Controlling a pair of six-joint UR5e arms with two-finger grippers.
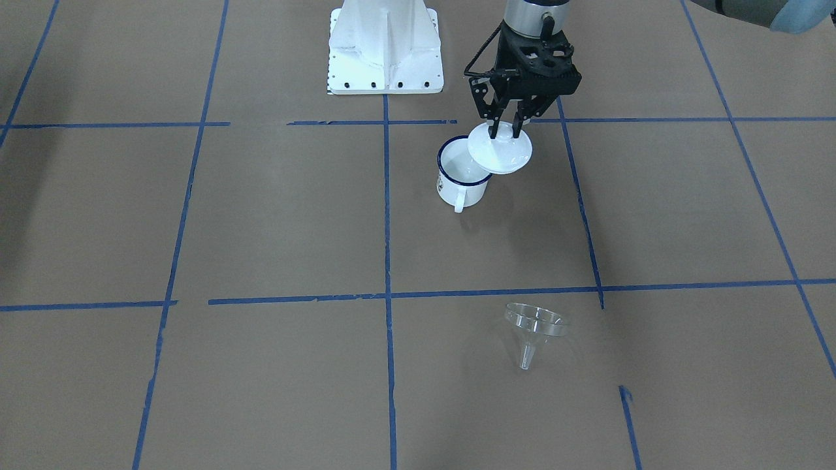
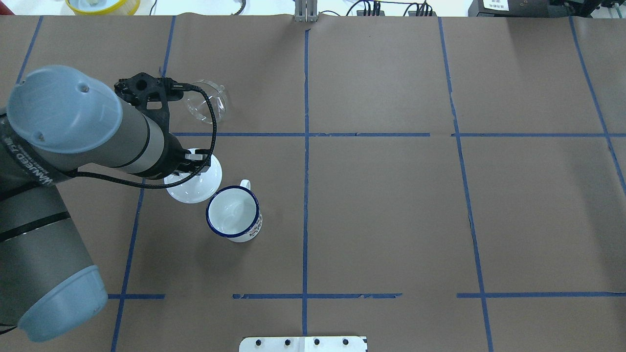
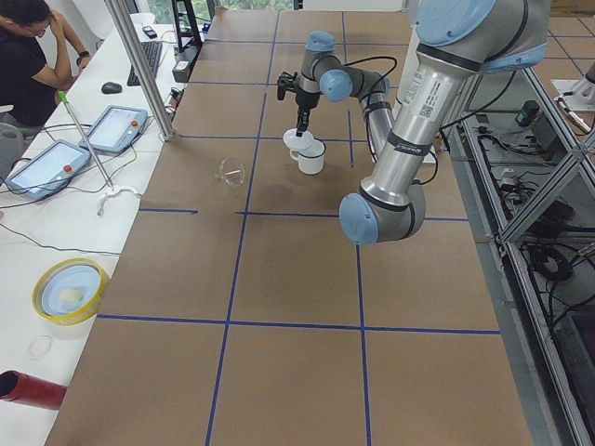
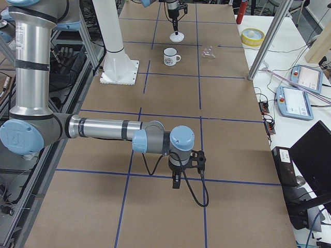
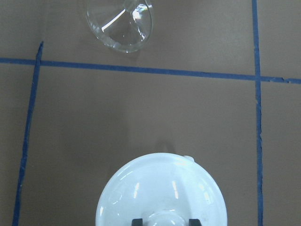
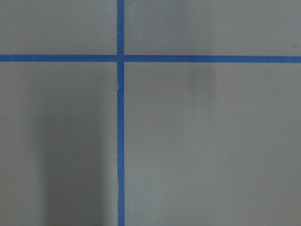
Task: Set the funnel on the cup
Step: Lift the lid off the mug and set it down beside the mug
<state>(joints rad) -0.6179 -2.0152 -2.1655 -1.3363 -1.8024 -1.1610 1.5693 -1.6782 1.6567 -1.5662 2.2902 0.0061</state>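
Exterior front-facing view: we see our left end effector (image 1: pixel 504 132) pinching the knob of a white lid (image 1: pixel 503 156), just beside the upright cup (image 1: pixel 460 179). The funnel (image 1: pixel 534 326) lies tipped over nearer the desk's (image 1: pixel 261 228) operator-side edge. Whether our right end effector (image 4: pixel 176 182) is wide or narrow, we cannot tell.

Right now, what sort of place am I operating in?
Most likely a robot lab workcell: a table papered brown with a blue tape grid, teach pendants on the side bench, and a seated operator alongside.
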